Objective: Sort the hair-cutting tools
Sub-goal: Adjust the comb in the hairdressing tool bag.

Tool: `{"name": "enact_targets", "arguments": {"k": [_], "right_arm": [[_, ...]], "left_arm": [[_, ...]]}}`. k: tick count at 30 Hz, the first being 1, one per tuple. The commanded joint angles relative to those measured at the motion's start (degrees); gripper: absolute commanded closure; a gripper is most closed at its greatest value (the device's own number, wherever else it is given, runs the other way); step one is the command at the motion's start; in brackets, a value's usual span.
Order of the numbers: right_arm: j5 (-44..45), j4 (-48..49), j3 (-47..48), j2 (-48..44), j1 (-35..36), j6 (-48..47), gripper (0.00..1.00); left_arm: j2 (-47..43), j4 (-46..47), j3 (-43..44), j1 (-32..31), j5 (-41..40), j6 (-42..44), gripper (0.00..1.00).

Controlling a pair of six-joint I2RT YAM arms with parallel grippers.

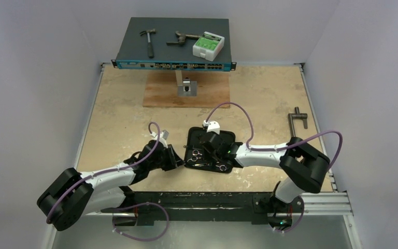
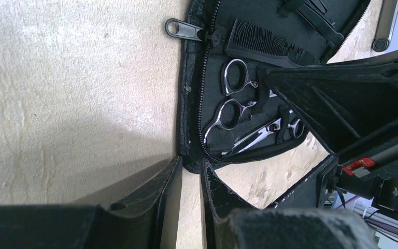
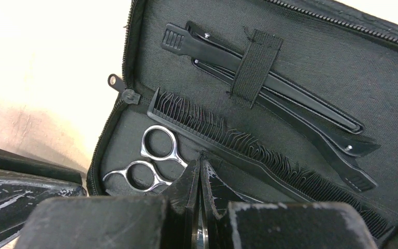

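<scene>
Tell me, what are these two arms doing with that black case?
Two robot arms are tidying hair-cutting tools into an open black zip case. Two pairs of silver scissors, a black comb and black hair clips already lie inside. The right arm's jaws are shut, poised over the comb and scissors. The left arm's jaws sit slightly apart at the case's corner; whether they pinch it is unclear.

The case (image 1: 228, 138) lies mid-table (image 1: 124, 114), holding scissors (image 3: 174, 153), comb (image 3: 238, 148) and clips (image 3: 290, 92); behind it, a hammer (image 1: 148, 41) rests on a box (image 1: 176, 26).
</scene>
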Motion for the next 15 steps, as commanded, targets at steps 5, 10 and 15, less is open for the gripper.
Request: {"name": "enact_targets", "arguments": {"k": [5, 10, 15], "right_arm": [[0.88, -0.73, 3.94, 3.15, 0.24, 0.63, 1.00], [4.76, -2.40, 4.50, 4.00, 0.14, 2.25, 1.00], [7.56, -4.14, 6.29, 5.23, -0.37, 2.65, 1.00]], "left_arm": [[-1.01, 1.57, -0.39, -0.28, 0.33, 0.08, 0.82], [-1.11, 1.51, -0.69, -0.22, 0.50, 0.14, 0.82], [-1.29, 1.33, -0.91, -0.27, 0.41, 0.28, 0.82]]}}
